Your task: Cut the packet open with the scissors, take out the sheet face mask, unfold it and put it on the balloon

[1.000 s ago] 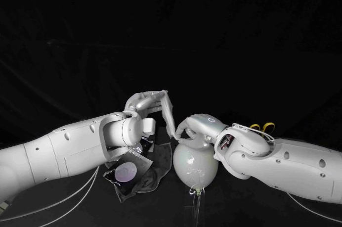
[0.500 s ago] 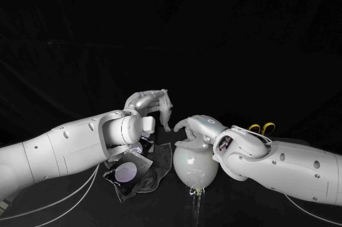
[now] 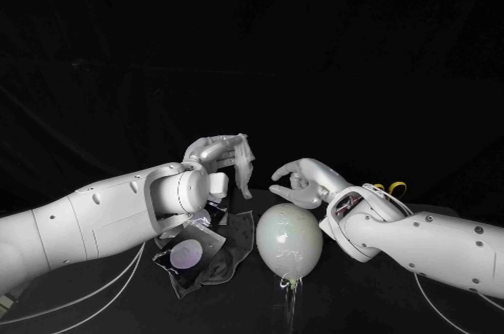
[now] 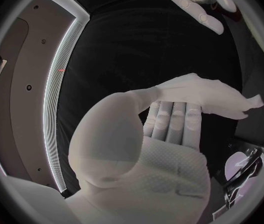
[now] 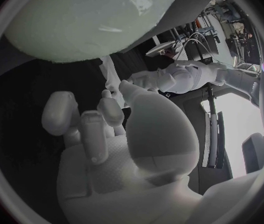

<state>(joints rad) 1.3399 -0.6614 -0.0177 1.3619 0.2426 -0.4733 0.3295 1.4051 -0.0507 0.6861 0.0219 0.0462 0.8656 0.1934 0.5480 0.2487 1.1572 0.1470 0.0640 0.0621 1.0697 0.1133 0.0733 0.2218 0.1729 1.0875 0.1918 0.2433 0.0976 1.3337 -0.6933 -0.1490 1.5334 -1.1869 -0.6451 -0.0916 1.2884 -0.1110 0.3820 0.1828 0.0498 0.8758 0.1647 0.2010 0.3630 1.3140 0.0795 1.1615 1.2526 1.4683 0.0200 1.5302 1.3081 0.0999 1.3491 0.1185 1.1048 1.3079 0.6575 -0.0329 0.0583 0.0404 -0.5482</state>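
The white sheet mask point(image 3: 242, 161) hangs bunched from my left hand point(image 3: 214, 154), which grips its top, raised behind the table's middle. In the left wrist view the mask point(image 4: 214, 93) lies draped over the fingers point(image 4: 169, 124). The pale balloon point(image 3: 289, 239) lies on the table, knot toward me. My right hand point(image 3: 301, 183) hovers just above the balloon's far end, fingers loosely bent and holding nothing. The right wrist view shows the balloon point(image 5: 88, 15) beyond the right hand point(image 5: 107, 149). The cut dark packet point(image 3: 190, 252) lies under my left forearm.
Scissors with yellow handles point(image 3: 392, 188) lie behind my right forearm. A dark crumpled sheet point(image 3: 226, 261) lies between the packet and the balloon. The balloon's thin tail point(image 3: 289, 290) trails toward the front edge.
My right hand has let go of the mask's lower end and risen off the balloon. The mask, earlier stretched between both hands, now hangs short from the left hand alone.
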